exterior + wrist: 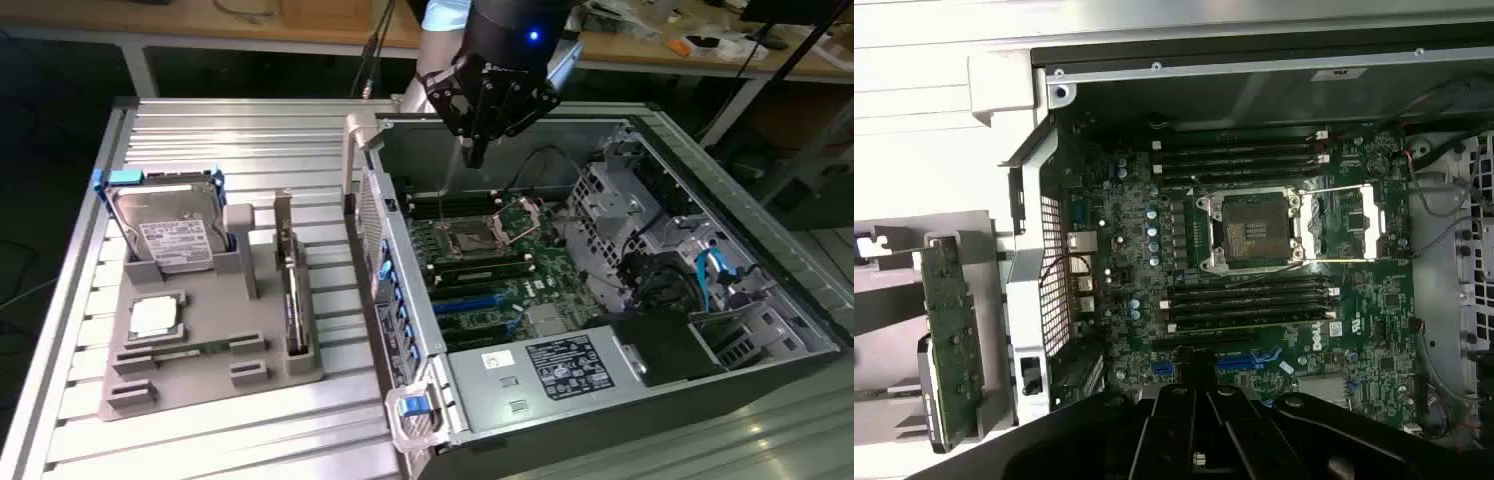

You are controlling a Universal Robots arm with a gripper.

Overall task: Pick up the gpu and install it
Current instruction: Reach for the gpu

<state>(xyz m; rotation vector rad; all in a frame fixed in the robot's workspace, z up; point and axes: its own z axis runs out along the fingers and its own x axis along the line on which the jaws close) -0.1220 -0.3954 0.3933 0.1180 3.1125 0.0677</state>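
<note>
- The end effector [473,150] hangs over the open computer case [641,420]. Its fingers look drawn together and grip nothing.
- The gpu [292,290] stands on its long edge in a slot of the grey holder [200,385] on the table [227,140]. In the exterior view it lies toward 8 o'clock from the end effector, outside the case.
- I'd judge the card light and stiff but fragile, a thin board with small parts on its face.
- The safest hold looks to be across its thickness on the upper edge near mid-length, on bare board rather than on components. The lower connector edge should be left alone.
- The holder's upright posts clasp the card at both ends, so it probably has to come straight up rather than tilt out.
- At 3 o'clock from the card, in the exterior view, the case's slotted wall [380,290] rises close beside it, and that edge needs watching.
- The hard drive [167,225] stands toward 10 o'clock from the card, near it but apart, with a grey post between them.
- The space above the card is open.
- Inside the case the motherboard [481,270] lies flat and exposed, with blue slots [461,300] toward its 7 o'clock corner.
- Drive cages and cables crowd its 3 o'clock side.
</note>
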